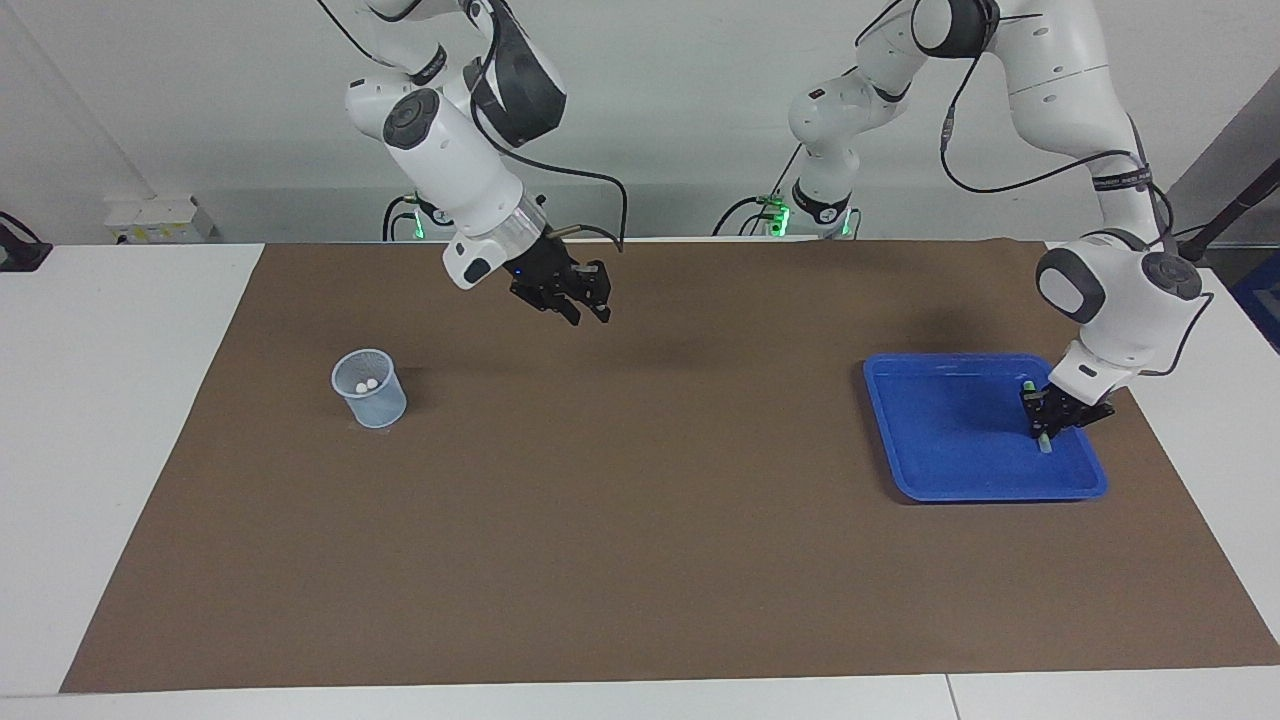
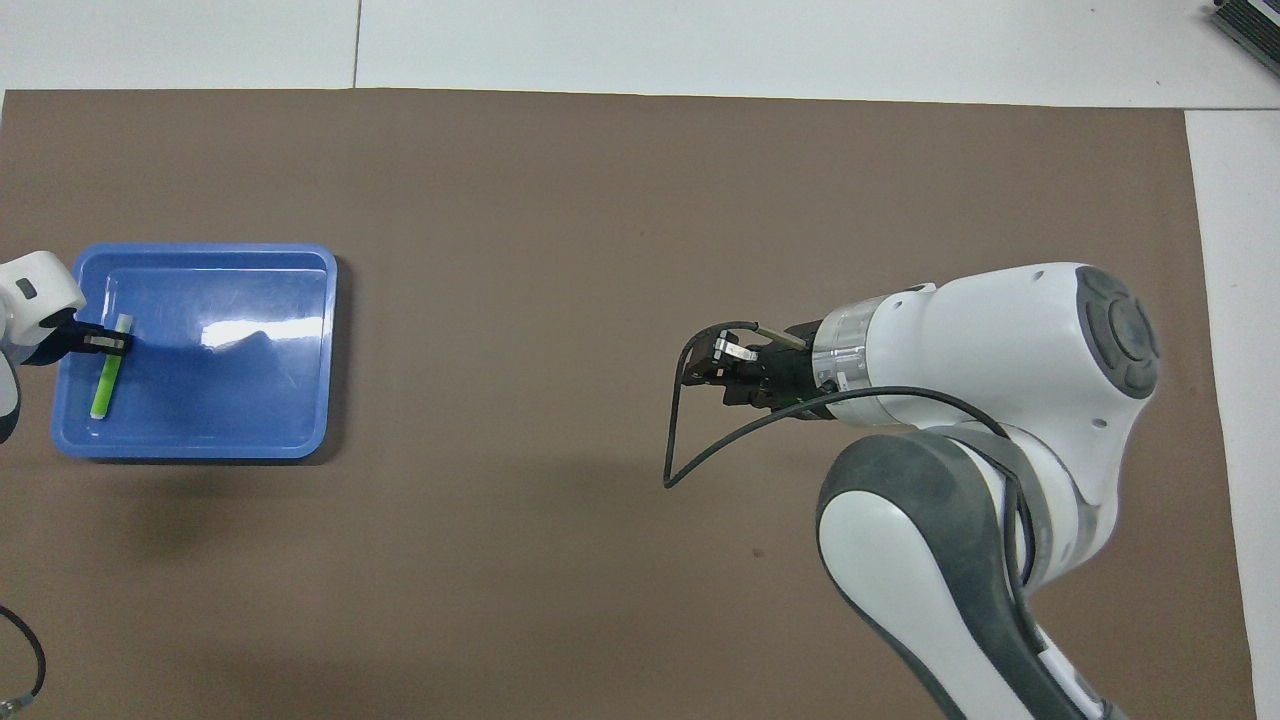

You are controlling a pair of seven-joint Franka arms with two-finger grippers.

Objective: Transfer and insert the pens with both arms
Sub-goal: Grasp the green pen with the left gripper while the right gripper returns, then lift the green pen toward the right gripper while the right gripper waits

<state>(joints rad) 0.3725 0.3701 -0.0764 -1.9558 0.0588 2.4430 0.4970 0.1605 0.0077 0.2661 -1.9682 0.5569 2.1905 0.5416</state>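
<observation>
We see the green pen [image 1: 1041, 432] in the blue tray [image 1: 940, 470], at the left arm's end of the desk [image 1: 640, 560]. It lies w/ its whitish cap end [image 1: 1044, 449] pointing away from the robots, close to the tray wall on the outer side. The left gripper [image 1: 1046, 428] is down in the tray, right on the pen: its jaws are pressed together across the pen's barrel, pinching it near its cap end. In the overhead view the gripper [image 2: 105, 343] crosses the pen [image 2: 104, 375] near its upper part, so most of the green body sticks out toward the robots' side of the jaws. We can't say whether the pen is lifted off the tray floor or resting on it.

The right gripper [image 1: 585, 303] hangs in the air over bare brown mat [image 1: 640, 500], approx. midway along the desk, tilted and pointing toward the left arm's end. Nothing is betw. its jaws; they're partly spread.

The small clear cup [image 1: 369, 388] stands on the mat toward the right arm's end, well apart from tray and both grippers. Two whitish cap ends [image 1: 366, 384] show inside it. In the overhead view the cup is hidden under the right arm [image 2: 1000, 400].
</observation>
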